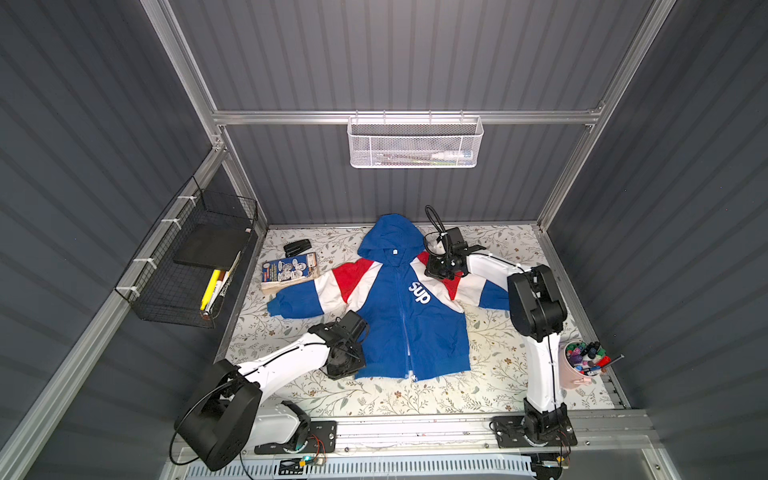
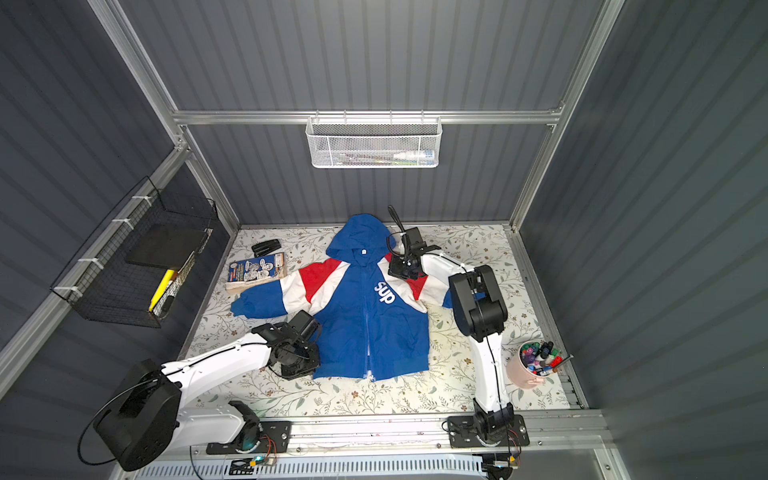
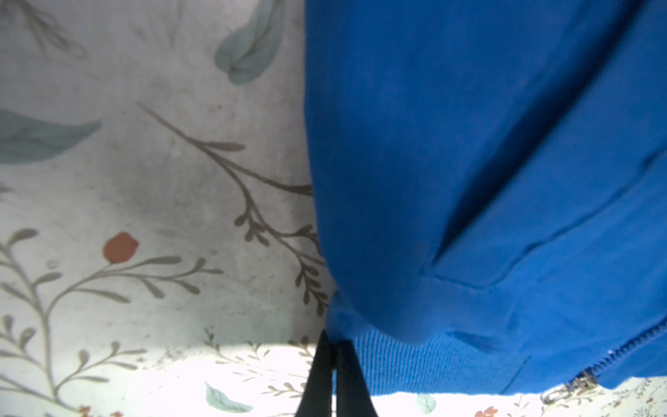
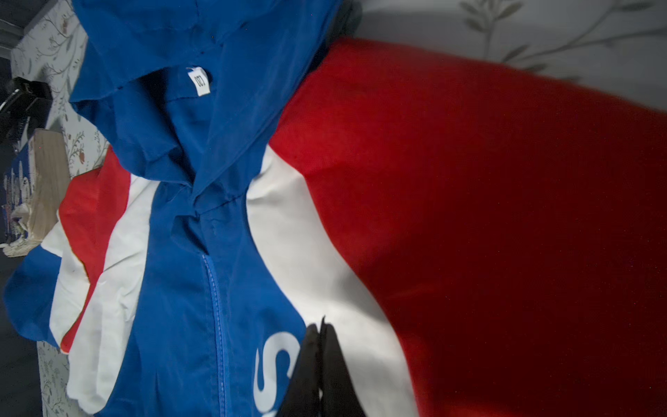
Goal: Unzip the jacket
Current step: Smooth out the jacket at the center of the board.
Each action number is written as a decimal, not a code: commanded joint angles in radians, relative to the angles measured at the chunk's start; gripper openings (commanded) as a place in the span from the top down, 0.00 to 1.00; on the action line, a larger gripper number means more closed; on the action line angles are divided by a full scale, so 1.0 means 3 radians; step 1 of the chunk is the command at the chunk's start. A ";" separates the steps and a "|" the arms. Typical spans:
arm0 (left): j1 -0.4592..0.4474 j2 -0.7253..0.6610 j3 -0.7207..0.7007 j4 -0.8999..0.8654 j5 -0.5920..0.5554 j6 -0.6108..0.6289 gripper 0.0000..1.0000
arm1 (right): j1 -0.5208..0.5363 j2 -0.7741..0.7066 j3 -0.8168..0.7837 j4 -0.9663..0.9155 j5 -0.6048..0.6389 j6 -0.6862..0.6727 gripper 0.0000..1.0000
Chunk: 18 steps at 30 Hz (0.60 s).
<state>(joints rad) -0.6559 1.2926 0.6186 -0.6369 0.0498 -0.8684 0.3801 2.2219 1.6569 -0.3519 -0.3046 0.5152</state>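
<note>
While both arms [image 1: 282, 361] [image 1: 540, 365] reach inward, left fingers [image 3: 317, 379] clenched at jacket [image 1: 386, 324] hem, right fingers [image 4: 306, 361] clenched at chest

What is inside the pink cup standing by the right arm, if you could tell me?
The pink round cup holds a bunch of marker pens, with purple, green, black and red caps showing. Their barrels and the cup's bottom are hidden by its wall and the packed caps.
</note>
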 commanded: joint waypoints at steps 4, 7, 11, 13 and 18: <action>-0.0017 -0.0012 0.0022 -0.0106 -0.0066 0.0012 1.00 | 0.0011 0.0494 0.0620 -0.0728 0.0450 -0.0013 1.00; -0.0017 -0.0044 0.0014 -0.0117 -0.0060 0.0003 1.00 | -0.0031 0.0623 0.0760 -0.0926 0.0696 -0.0017 1.00; -0.0027 -0.0041 0.0001 -0.0101 -0.0044 0.0000 1.00 | -0.0142 0.0701 0.0807 -0.1020 0.0786 0.0008 1.00; -0.0027 -0.0010 0.0011 -0.0094 -0.0043 0.0020 1.00 | -0.0203 0.0710 0.0788 -0.1018 0.0786 0.0031 1.00; -0.0028 0.0017 0.0022 -0.0091 -0.0049 0.0040 1.00 | -0.0314 0.0710 0.0741 -0.1004 0.0799 0.0024 1.00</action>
<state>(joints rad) -0.6598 1.2896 0.6186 -0.6350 0.0475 -0.8684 0.3271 2.3798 1.9079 -0.5587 -0.1600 0.5167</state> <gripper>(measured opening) 0.048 0.048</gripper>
